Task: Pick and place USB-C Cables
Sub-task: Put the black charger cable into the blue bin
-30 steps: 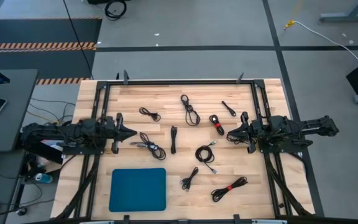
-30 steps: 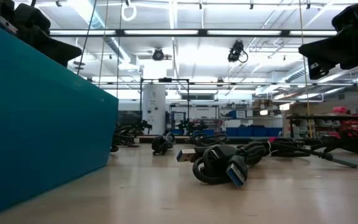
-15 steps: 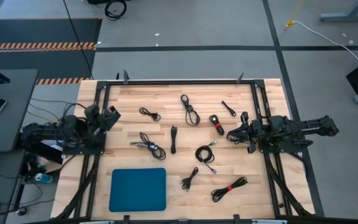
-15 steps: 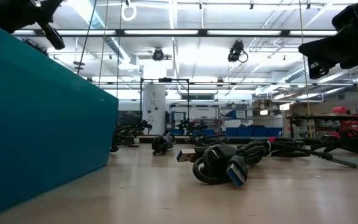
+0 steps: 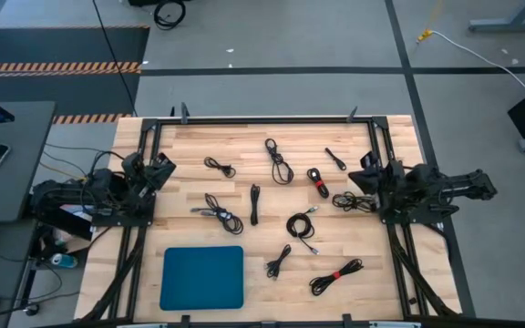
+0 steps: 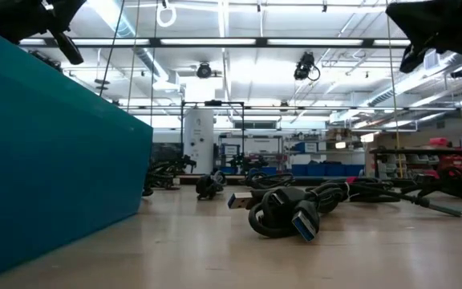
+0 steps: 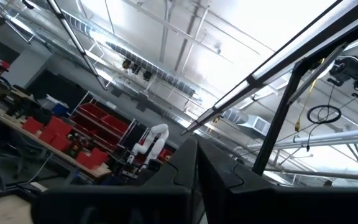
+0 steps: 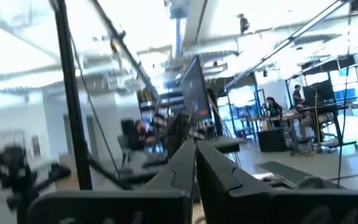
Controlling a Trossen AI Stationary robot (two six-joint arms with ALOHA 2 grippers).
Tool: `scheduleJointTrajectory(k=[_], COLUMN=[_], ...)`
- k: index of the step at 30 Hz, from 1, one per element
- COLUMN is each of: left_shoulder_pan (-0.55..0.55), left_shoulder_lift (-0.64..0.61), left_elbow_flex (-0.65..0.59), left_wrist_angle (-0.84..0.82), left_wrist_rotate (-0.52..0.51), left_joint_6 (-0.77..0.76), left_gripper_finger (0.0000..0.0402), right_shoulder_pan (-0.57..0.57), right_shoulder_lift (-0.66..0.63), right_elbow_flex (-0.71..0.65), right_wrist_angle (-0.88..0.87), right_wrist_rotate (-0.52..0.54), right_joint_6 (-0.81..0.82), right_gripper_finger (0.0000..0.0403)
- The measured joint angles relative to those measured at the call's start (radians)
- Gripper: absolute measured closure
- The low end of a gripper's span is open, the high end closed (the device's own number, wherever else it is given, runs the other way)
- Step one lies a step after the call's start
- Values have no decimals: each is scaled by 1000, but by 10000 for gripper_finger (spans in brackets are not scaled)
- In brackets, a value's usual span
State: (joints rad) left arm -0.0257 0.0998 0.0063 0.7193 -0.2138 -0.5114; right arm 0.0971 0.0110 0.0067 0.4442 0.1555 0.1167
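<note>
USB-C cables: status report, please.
Left gripper shut, empty, raised at the table's left edge. Right gripper shut, empty, at the right edge. USB-C cables all loose on the table, blue tray empty. Nothing in the way.

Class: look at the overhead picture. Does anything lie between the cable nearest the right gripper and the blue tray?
Yes. From that cable to the tray, the coiled cable and the small cable lie roughly along the line. The shut right gripper is raised beside it.

2 matte-black jointed arms, thick black cabling, each tool (image 5: 163, 164) – 2 tapered fingers, dark
</note>
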Motion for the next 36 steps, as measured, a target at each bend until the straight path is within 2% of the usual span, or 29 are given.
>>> scheduleJointTrajectory(k=[13,18,21,25,30,34,36], left_shoulder_pan=[0,0,0,0,0,0,0], left_shoulder_lift=[0,0,0,5,83,215,294], left_elbow_flex=[0,0,0,6,142,325,437], left_wrist_angle=[-12,-13,-13,-23,-191,-451,-597], left_wrist_rotate=[0,0,0,-17,-32,-65,-113], left_joint_6=[11,11,12,24,35,89,150], left_gripper_finger=[381,381,381,380,349,295,266], right_shoulder_pan=[0,0,0,0,0,0,0], right_shoulder_lift=[0,0,0,0,9,26,37], right_elbow_flex=[0,0,0,0,0,20,45], right_wrist_angle=[192,240,274,315,295,290,287], right_wrist_rotate=[10,81,82,135,185,242,245], right_joint_6=[44,-41,-71,45,185,202,195], right_gripper_finger=[380,380,380,378,348,300,276])
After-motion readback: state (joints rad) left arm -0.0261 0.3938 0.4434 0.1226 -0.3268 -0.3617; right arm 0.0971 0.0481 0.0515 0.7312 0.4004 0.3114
